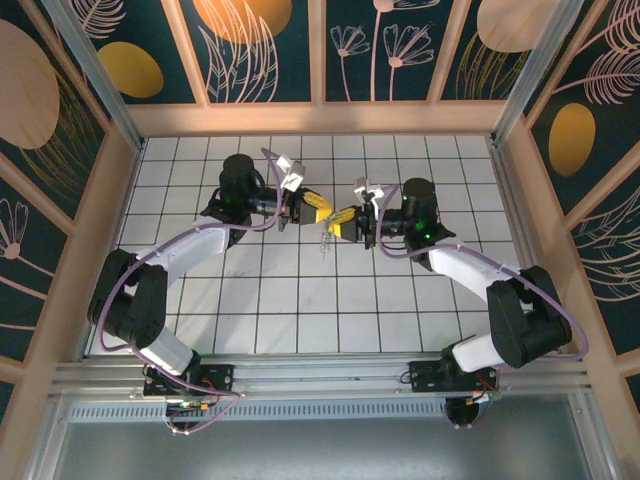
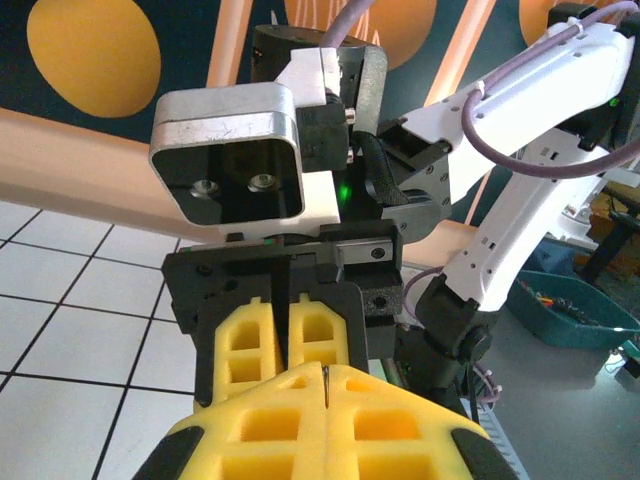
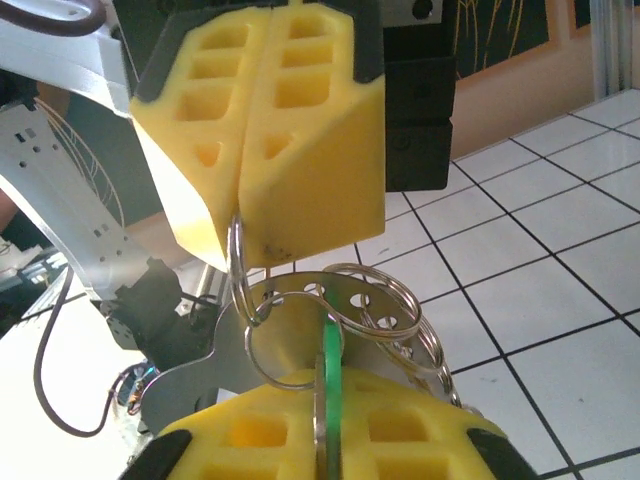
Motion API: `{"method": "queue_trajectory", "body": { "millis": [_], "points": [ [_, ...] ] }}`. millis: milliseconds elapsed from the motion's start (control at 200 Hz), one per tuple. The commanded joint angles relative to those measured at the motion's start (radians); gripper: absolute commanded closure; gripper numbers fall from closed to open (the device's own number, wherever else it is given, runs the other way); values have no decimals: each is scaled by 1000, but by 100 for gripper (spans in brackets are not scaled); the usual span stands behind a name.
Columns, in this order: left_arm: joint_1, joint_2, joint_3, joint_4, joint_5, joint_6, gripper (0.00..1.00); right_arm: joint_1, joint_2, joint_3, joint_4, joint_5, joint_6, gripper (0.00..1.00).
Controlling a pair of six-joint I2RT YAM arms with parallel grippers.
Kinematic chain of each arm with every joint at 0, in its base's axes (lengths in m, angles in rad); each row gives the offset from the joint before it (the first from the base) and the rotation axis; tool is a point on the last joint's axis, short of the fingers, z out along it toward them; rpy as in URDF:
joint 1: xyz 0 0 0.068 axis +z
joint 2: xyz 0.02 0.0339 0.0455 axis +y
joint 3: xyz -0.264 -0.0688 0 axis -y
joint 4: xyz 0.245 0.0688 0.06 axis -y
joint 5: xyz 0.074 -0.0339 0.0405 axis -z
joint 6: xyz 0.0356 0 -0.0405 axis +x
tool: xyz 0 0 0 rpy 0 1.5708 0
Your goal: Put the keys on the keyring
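Position: both grippers meet nose to nose above the middle of the tiled table [image 1: 300, 320], with the work held in the air between them.

Left gripper [image 3: 243, 225]: yellow pads pressed together, clamped on the upper arc of the keyring [image 3: 236, 262], a thin silvery loop that hangs down from the seam between the pads. In its own wrist view, a thin dark edge sits in that seam.

Right gripper [image 3: 325, 445]: pads together, clamped on the key [image 3: 331, 370], with its green head standing edge-on between them, just below the keyring.

Other items: a flat metal piece [image 3: 300, 292] with punched holes and a cluster of further rings [image 3: 400, 312] crowd the same spot, overlapping the key and loop.

Progress, as judged: pick-up of both parts is done, and the parts have been brought together. Whether the key's hole has already caught the wire of the loop cannot be told; the overlap hides the joint. No completed threading is evident, so feeding the key onto the ring and releasing it appear to remain.

Risk noted: the tangle of rings may snag the key.
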Motion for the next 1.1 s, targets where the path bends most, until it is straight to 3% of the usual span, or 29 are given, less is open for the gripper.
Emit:
{"method": "queue_trajectory", "body": {
  "millis": [0,345,726,1096],
  "points": [
    [-7,-22,30,4,14,27,100,4,4,18,5,-28,-15,100],
    [-5,-42,10,36,-96,10,100,-15,-44,23,-175,70,-84,100],
    [-5,-40,6,22,-122,23,100,-24,-107,58,-330,249,-118,100],
    [-7,-32,2,-1,-131,43,100,18,-84,156,-483,340,-184,100]
  ]
}}
